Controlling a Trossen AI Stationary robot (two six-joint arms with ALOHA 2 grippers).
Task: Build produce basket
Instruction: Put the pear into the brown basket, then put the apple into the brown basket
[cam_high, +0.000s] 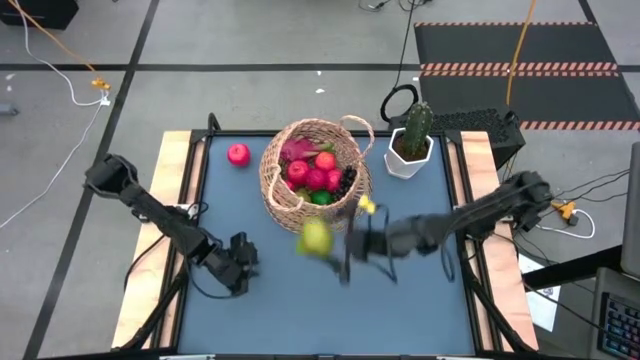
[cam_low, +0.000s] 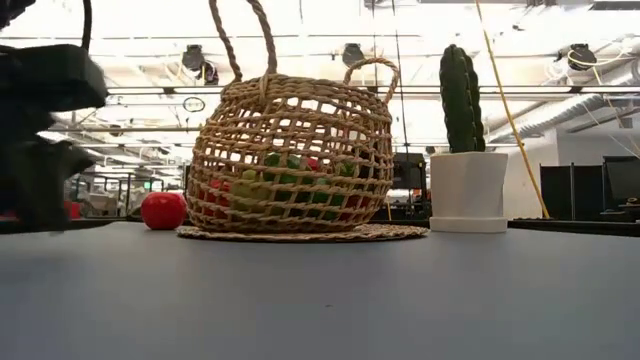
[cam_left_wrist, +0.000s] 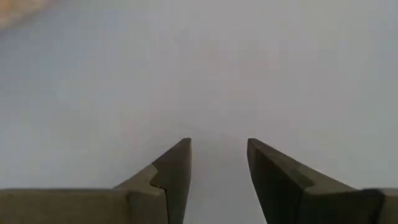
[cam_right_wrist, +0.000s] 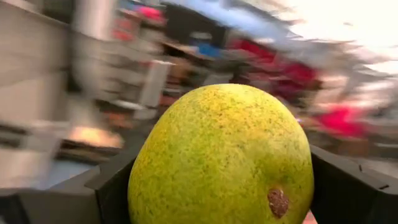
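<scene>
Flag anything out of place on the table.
One red apple sits alone on the table, left of the basket, not in it. The right gripper holds a pear. Nothing is spilled or damaged.

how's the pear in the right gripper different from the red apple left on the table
The pear is yellow-green and speckled; the red apple is plain red. The pear is gripped between the right gripper's fingers, near the basket, while the apple lies loose on the table on the basket's left side, touched by nothing. The pear looks bigger than the apple. Both are outside the basket.
</scene>
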